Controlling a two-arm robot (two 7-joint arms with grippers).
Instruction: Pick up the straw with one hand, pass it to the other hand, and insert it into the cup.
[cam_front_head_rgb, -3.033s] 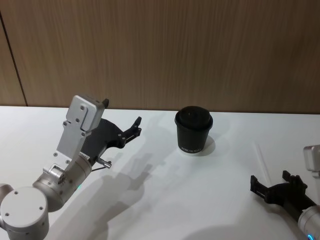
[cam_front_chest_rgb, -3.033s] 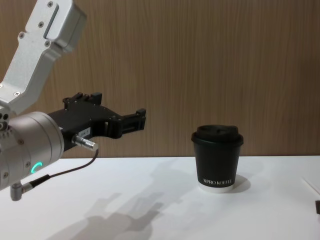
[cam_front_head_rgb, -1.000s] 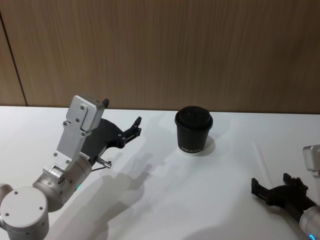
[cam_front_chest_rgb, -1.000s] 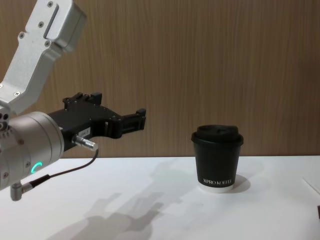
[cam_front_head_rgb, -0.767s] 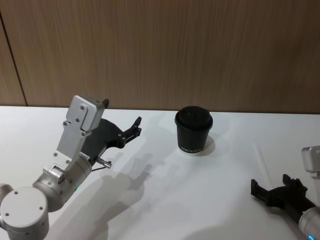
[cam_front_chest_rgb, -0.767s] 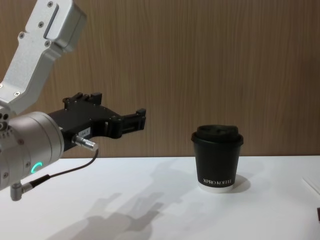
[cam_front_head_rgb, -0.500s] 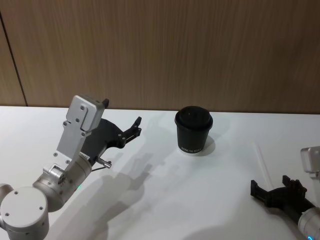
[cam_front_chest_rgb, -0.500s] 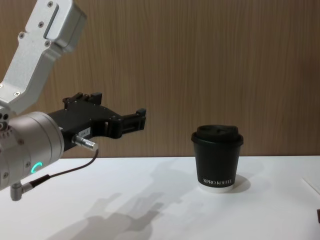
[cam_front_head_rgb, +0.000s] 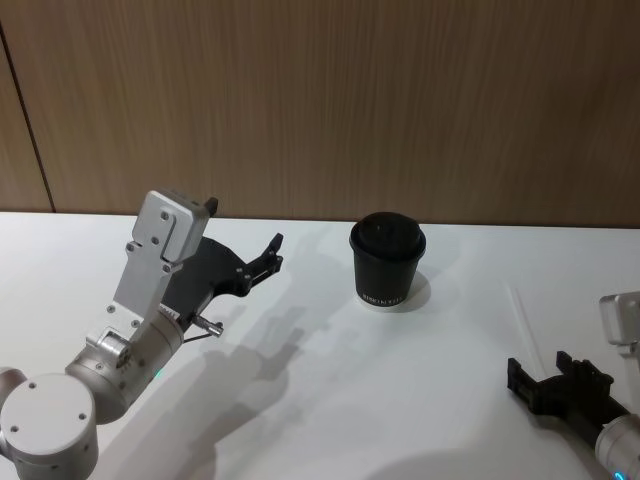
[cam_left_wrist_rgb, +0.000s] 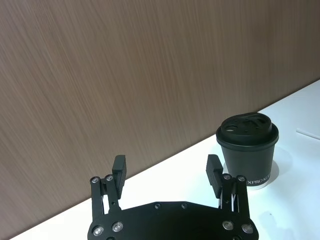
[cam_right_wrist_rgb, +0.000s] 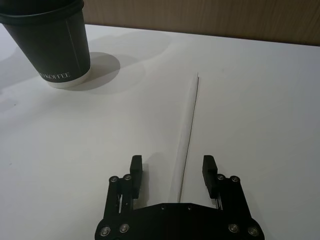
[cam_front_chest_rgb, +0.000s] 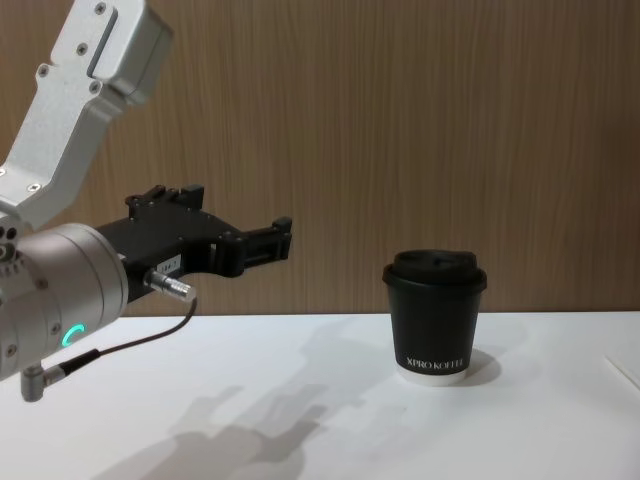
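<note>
Wall: wood-panelled wall (cam_front_head_rgb: 350, 100) rising behind everything, on the far side of both hands.
Tabletop: plain white tabletop (cam_front_head_rgb: 330, 400) under both hands, carrying the cup and the straw.
Left hand: the left hand (cam_front_head_rgb: 272, 253) is raised clear of the tabletop and throws a shadow on the surface below it. Behind it sits a broad silver wrist with a green ring (cam_front_chest_rgb: 70, 335) glowing and a thin black cable (cam_front_chest_rgb: 130, 345) looping underneath. From the wrist camera its two flat fingers (cam_left_wrist_rgb: 119, 169) stand wide apart with nothing between them (cam_left_wrist_rgb: 166, 165). Seen from chest height it points forward, toward the wall (cam_front_chest_rgb: 282, 240).
Right hand: the right hand (cam_front_head_rgb: 540, 368) sits low at the near right of the tabletop, well apart from the left one. Its short black fingers (cam_right_wrist_rgb: 136, 165) are spread, and nothing is gripped (cam_right_wrist_rgb: 172, 162).
Cup: the black lidded cup (cam_front_head_rgb: 388, 262) stands upright between the two hands, nearer the wall. It is ahead of the left hand and off to that hand's right (cam_left_wrist_rgb: 247, 150), well apart from it (cam_front_chest_rgb: 434, 320). It is ahead and to the left of the right hand (cam_right_wrist_rgb: 50, 45).
Straw: the white straw (cam_front_head_rgb: 523, 320) lies flat on the tabletop just ahead of the right hand. Its near end runs into the gap between that hand's spread fingers (cam_right_wrist_rgb: 190, 125) and its far end points toward the wall. Whether either finger touches it I cannot tell.
</note>
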